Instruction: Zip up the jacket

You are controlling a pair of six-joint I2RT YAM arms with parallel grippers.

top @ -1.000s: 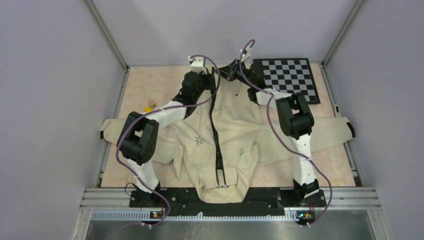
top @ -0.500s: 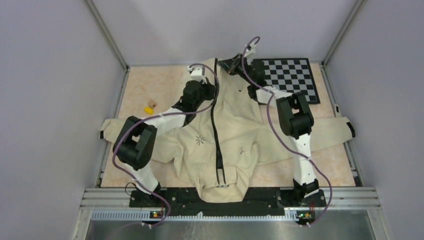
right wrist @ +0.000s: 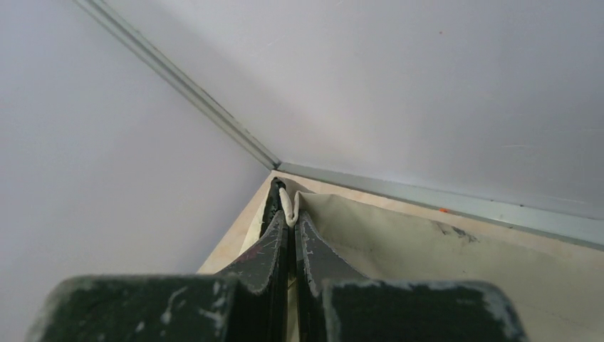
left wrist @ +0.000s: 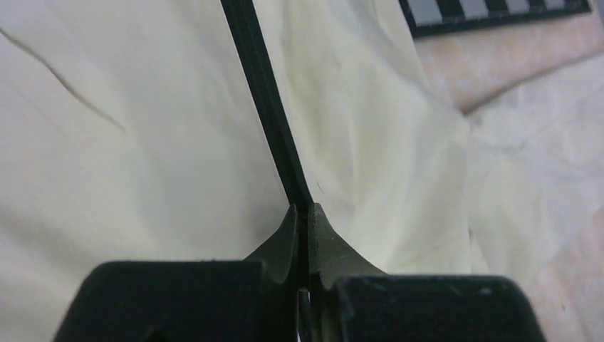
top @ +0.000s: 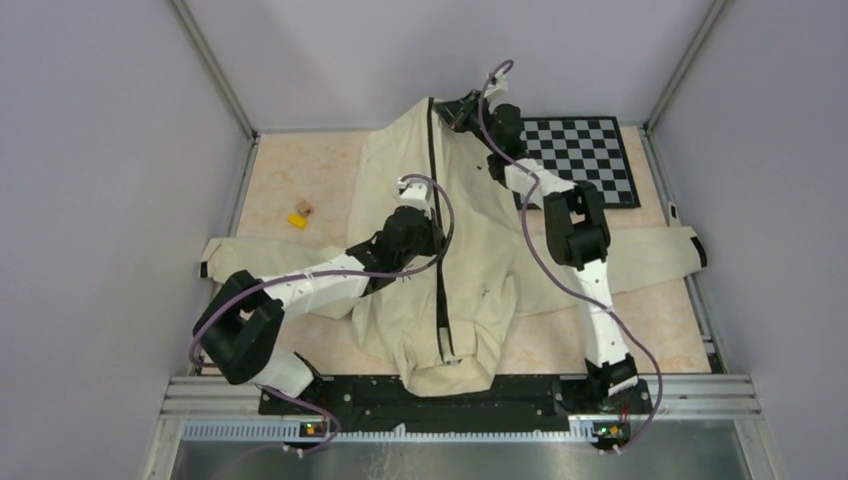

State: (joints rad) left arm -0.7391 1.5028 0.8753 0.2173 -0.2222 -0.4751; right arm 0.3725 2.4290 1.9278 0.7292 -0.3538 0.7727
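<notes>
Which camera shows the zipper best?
Top external: the zipper shows as one black line down nearly the whole jacket. Left wrist gives only a short stretch, close up, running into the left gripper. Right wrist shows just jacket cloth pinched in the right gripper.

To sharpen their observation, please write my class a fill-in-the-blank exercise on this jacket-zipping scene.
1. The left gripper is shut on the jacket's black ____.
2. The right gripper pinches the jacket's far edge, next to the black-and-white ____.
3. The small blocks lie on the table on the ____ arm's side of the jacket.

Missing words: zipper; checkerboard; left.
</notes>
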